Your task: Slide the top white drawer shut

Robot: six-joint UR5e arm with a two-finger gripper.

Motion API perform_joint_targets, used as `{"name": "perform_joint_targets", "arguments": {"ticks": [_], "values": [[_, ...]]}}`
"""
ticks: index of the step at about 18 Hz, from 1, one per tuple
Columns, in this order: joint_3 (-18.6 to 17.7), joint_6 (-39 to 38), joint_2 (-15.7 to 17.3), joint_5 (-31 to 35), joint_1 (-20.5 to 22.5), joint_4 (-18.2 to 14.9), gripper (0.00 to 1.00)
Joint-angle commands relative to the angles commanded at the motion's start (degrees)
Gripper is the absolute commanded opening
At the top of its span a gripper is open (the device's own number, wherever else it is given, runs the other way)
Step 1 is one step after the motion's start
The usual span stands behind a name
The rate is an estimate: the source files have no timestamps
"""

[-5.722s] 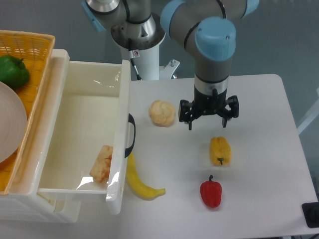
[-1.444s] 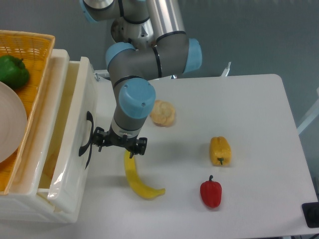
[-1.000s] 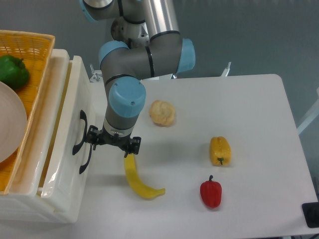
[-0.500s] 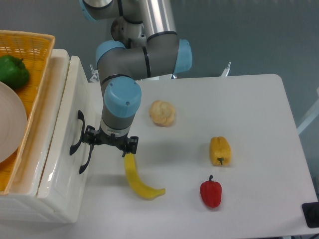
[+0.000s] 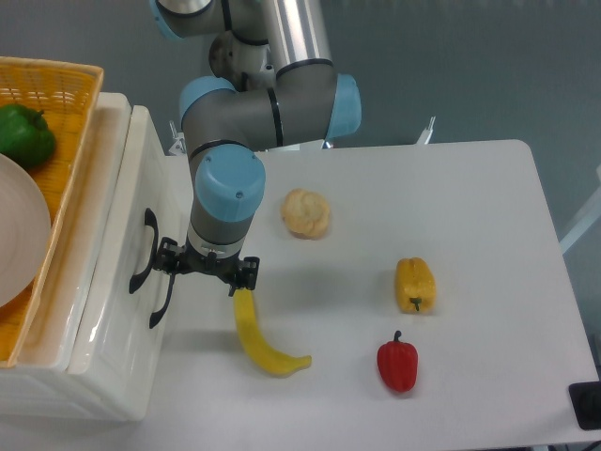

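Claw (image 5: 207, 271) tips partly hidden beside the top white drawer (image 5: 127, 244).

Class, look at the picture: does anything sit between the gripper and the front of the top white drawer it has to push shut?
Nothing visible does. The gripper is right beside the top white drawer, next to its black handle. The banana lies on the table on the gripper's far side, away from the drawer, so it blocks nothing.

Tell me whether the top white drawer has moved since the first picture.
Yes. The top white drawer has slid left into the cabinet; its front, once level with the banana, now sits well left of it, nearly flush.
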Motion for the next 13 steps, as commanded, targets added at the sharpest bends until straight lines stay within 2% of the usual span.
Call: {"name": "perform_joint_targets", "arguments": {"ticks": [13], "values": [[-0.1,-0.5,0.1,-0.9,0.1,0.0,1.00]]}}
